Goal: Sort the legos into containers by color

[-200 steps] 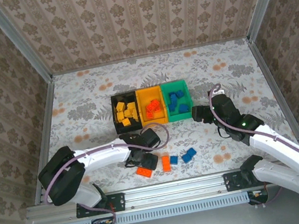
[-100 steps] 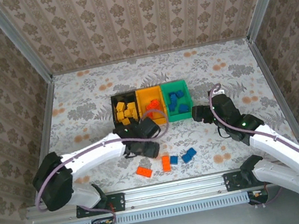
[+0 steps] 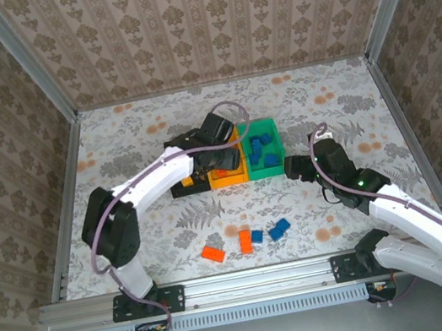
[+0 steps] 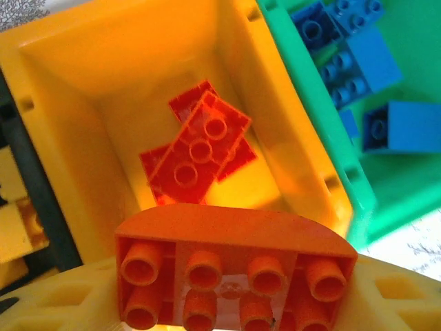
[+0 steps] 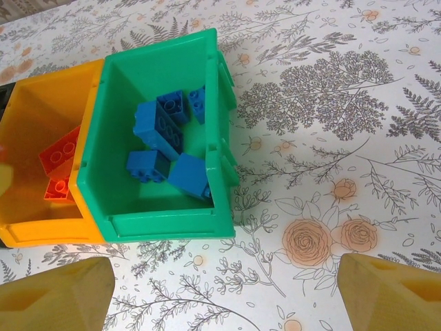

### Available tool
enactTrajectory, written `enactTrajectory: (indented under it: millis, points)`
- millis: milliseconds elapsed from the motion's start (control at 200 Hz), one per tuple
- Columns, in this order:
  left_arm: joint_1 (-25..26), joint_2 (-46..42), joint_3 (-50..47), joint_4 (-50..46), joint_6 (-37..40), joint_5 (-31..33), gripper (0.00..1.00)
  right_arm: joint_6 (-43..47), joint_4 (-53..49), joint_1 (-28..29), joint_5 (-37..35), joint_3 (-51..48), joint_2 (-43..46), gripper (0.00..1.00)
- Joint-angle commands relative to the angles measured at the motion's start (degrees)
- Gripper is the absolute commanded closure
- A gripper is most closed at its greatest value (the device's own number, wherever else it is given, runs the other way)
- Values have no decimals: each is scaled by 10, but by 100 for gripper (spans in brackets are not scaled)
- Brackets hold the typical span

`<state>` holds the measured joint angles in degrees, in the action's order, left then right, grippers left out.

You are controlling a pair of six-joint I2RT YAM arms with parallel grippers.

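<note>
Lego (image 4: 231, 272), left end effector (image 4: 227, 314) gripping (over orange bin (image 4: 83, 138))

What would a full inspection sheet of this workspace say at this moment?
Surface: floral-patterned table.
Job's things: yellow-orange bin holds red-orange bricks; green bin holds blue bricks; black bin partly hidden by the left arm; two loose red-orange bricks and loose blue bricks near the front edge.
Clutter: nothing seen.
Grippers: left gripper holding a curved red-orange brick above the yellow-orange bin; right gripper open, empty.
Cables: purple cable along each arm.
Surroundings: patterned walls, metal frame.
</note>
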<state>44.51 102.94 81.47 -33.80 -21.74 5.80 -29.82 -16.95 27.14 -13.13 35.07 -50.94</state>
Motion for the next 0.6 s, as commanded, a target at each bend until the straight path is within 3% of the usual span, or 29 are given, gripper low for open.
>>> enactTrajectory:
  millis: [0,140,220,400,595]
  points:
    - [-15,22,40,-1,23,-6,34,3,-18,-4,-3,-5,8,14]
    - [-15,19,54,-2,24,-7,11,1,-21,-4,-4,-6,15,14]
    - [-10,-2,48,-5,25,-6,4,2,-23,-4,-5,-4,20,14]
    - [17,-90,-18,-20,14,-15,2,1,-24,-5,1,-4,24,14]
    - [82,-205,-144,-79,-25,-12,2,0,-12,-5,5,-14,25,14]
